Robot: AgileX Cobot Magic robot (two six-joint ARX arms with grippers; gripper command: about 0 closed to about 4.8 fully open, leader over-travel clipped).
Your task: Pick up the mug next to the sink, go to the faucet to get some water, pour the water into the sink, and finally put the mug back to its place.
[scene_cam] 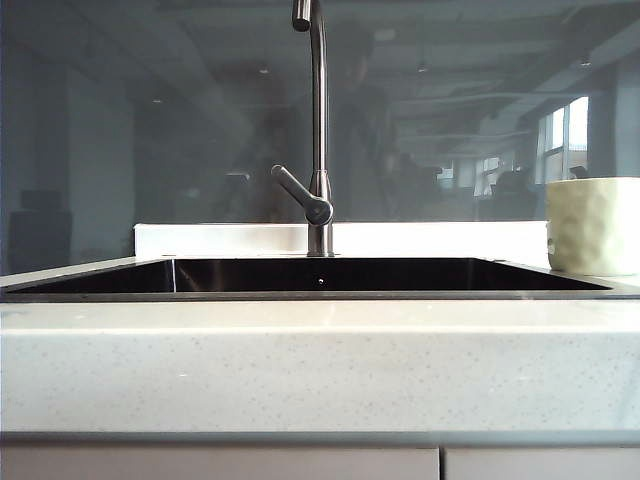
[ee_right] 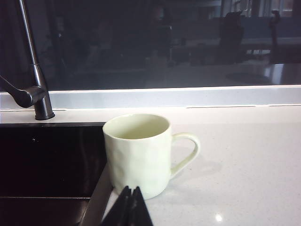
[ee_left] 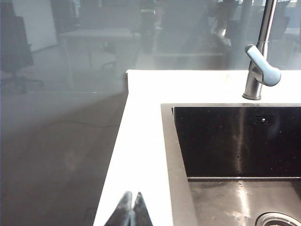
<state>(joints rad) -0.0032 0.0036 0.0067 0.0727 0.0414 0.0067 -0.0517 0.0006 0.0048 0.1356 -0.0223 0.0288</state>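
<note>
The pale cream-green mug (ee_right: pixel 138 153) stands upright on the white counter at the sink's right edge, handle pointing away from the basin; it also shows at the right in the exterior view as the mug (scene_cam: pixel 593 225). My right gripper (ee_right: pixel 130 190) is shut and empty, just short of the mug. The dark sink (scene_cam: pixel 320 275) lies in the speckled counter, with the steel gooseneck faucet (scene_cam: pixel 318 130) behind its middle. Over the counter strip left of the sink (ee_left: pixel 235 141), my left gripper (ee_left: pixel 132 195) is shut and empty. No water is visible.
A glass pane runs behind the counter and reflects an office. The faucet's lever handle (ee_left: pixel 263 68) angles out near its base. A drain ring (ee_left: pixel 280 220) sits in the basin floor. Bare white counter (ee_right: pixel 249 165) spreads to the right of the mug.
</note>
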